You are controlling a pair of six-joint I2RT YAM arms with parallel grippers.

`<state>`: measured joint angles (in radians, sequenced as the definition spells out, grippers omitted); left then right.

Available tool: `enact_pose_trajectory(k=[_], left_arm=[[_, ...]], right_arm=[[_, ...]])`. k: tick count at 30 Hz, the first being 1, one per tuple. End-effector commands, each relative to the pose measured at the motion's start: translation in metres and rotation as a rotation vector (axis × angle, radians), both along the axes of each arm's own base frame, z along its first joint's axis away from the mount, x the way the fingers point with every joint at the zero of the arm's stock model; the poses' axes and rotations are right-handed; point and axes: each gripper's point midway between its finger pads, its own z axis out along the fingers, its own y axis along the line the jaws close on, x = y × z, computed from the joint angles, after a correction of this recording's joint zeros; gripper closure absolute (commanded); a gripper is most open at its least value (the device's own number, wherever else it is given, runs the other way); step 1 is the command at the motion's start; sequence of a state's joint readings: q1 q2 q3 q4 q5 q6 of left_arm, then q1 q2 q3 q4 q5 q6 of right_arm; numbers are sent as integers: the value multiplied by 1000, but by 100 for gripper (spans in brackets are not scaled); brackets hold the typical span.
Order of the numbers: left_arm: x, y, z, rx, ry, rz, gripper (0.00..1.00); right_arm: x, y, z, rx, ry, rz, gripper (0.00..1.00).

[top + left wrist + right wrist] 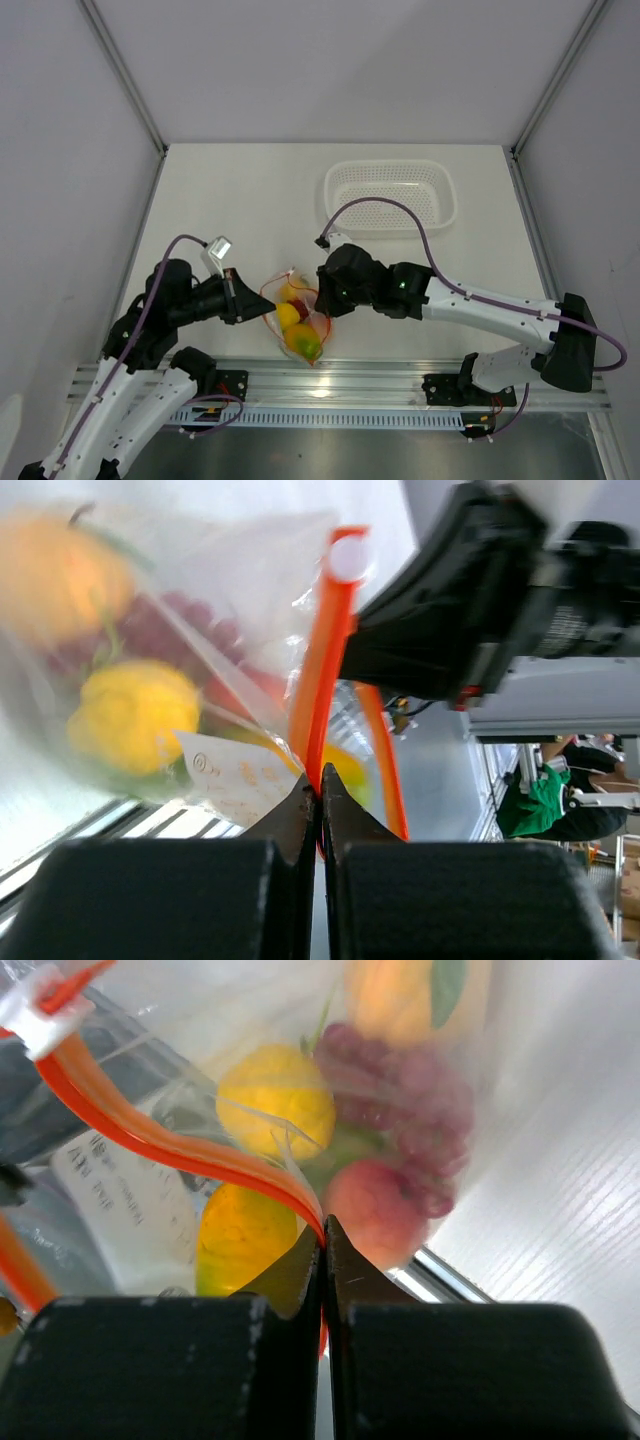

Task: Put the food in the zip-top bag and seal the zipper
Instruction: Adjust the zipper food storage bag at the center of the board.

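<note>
Found left gripper (320, 780) pinched shut on one side of the open zipper (322, 660), w/ the bag (298, 322) held btwn both arms near the table's (220, 190) front edge and the fruit (292, 316) already inside. Found right gripper (322, 1235) clamped on the strip's other side; judged loading done, sealing not: saw the strip's two halves parted midway, so reckoned pressing them shut along the length left to do.

Toy fruits (130, 715) blurred inside zip-top bag (250, 570), grape bunch (420, 1110) indistinct, zipper (150, 1145) cropped at left edge.

White table (230, 200) w/ plain white walls (340, 60), alu rail (340, 385) at near edge.
</note>
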<state>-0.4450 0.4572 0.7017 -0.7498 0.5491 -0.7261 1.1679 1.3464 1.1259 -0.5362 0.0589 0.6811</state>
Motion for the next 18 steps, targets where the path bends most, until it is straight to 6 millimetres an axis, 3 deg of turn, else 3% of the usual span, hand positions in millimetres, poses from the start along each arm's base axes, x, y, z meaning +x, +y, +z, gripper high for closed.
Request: enact_pose_trajectory(k=[1,3,6,10,18], left_arm=[[-5,-8,77,-123,-183,-56,99],[-8,-10,87,-153,-193,-74,99],[-10,-13,74,-163,-161,-96,99],[-6,-18,43,-152,-93,-103,99],[1,-20,39,-137,-116,-106,99]], right_arm=[[9,13,63,115,-103,-18,100],[7,14,82,141,-132,-17,100],[1,16,92,176,-127,-20,100],[2,18,84,203,-93,-73,100],[6,35,86,329,-11,-171,100]])
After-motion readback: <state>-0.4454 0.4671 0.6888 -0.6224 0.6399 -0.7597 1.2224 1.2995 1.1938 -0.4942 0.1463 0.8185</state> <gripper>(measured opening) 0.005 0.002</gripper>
